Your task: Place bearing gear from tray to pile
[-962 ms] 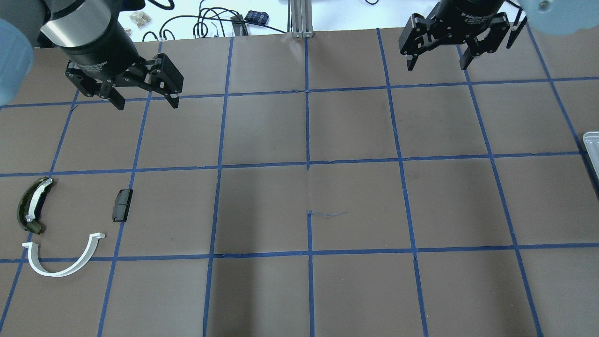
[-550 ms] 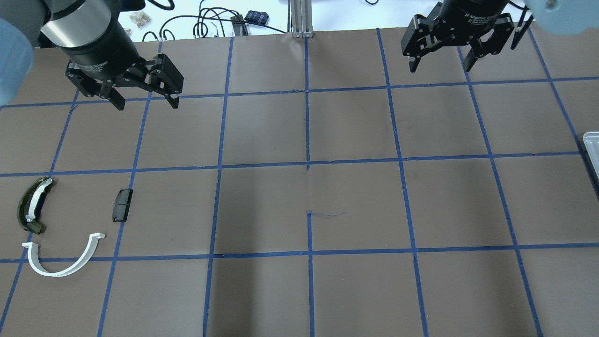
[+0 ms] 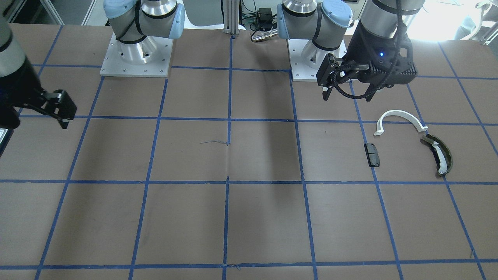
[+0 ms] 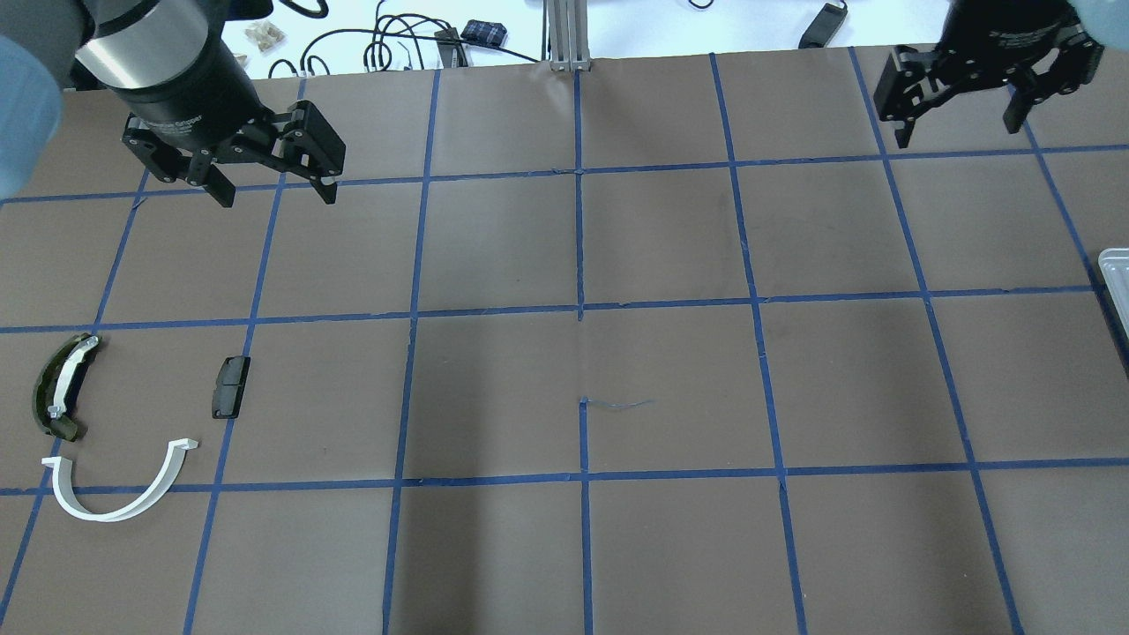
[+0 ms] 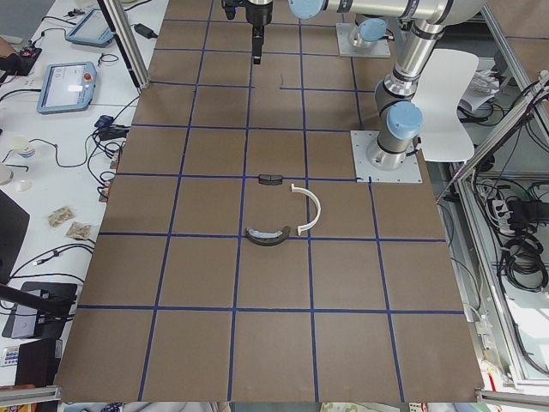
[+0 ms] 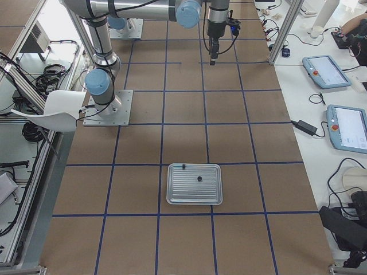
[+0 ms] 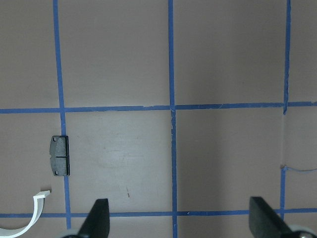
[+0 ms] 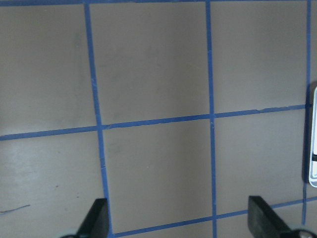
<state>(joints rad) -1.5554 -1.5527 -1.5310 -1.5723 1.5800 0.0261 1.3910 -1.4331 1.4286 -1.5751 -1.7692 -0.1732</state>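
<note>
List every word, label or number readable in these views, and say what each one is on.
"Adaptive Gripper": white print on the body of the right gripper, overhead view; small and only just legible.
White print on the body of the left gripper: too blurred to read.
Text on the pendant screens: too small to read.
No other text can be made out.

The overhead view's edge cuts the tray; two dark specks on it are unidentifiably small.

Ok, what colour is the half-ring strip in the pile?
White; the half-ring strip shows best in the overhead view.
</note>
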